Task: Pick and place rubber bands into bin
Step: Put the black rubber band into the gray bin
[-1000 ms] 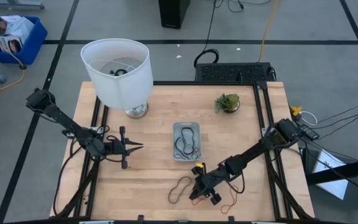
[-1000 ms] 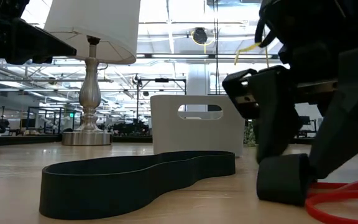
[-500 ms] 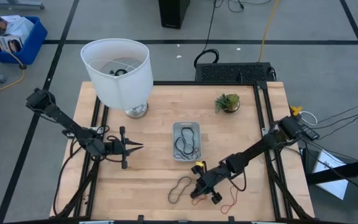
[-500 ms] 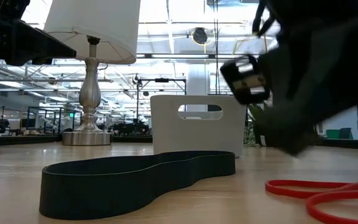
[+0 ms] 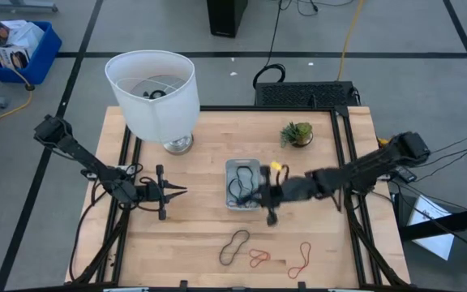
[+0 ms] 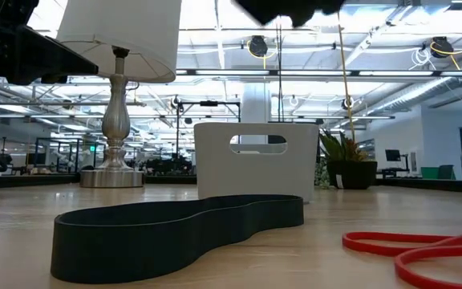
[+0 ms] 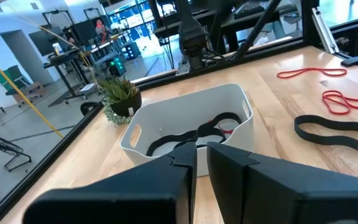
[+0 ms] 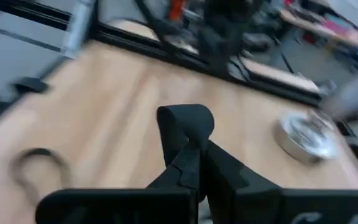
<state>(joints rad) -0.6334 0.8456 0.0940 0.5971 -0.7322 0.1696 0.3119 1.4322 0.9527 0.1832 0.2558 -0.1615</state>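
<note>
Swung the right gripper (image 5: 267,199) up from the bottom centre of the high view to mid-frame, just right of the bin (image 5: 242,161). Pinched narrow on what looks like a dark rubber band (image 8: 185,119). Gone from the low view's foreground too. Likely a drop into the bin next, onto the dark loops already there. Parked at centre left: left gripper (image 5: 177,192), fingers nearly together, empty. Still to collect along the bottom edge: one black band (image 5: 234,246), two red bands (image 5: 258,258).

one pale grey bin (image 5: 242,183), one white lamp (image 5: 154,93), one small potted plant (image 5: 297,134), one black rubber band (image 5: 234,246) and two red rubber bands (image 5: 259,258) on the table.
</note>
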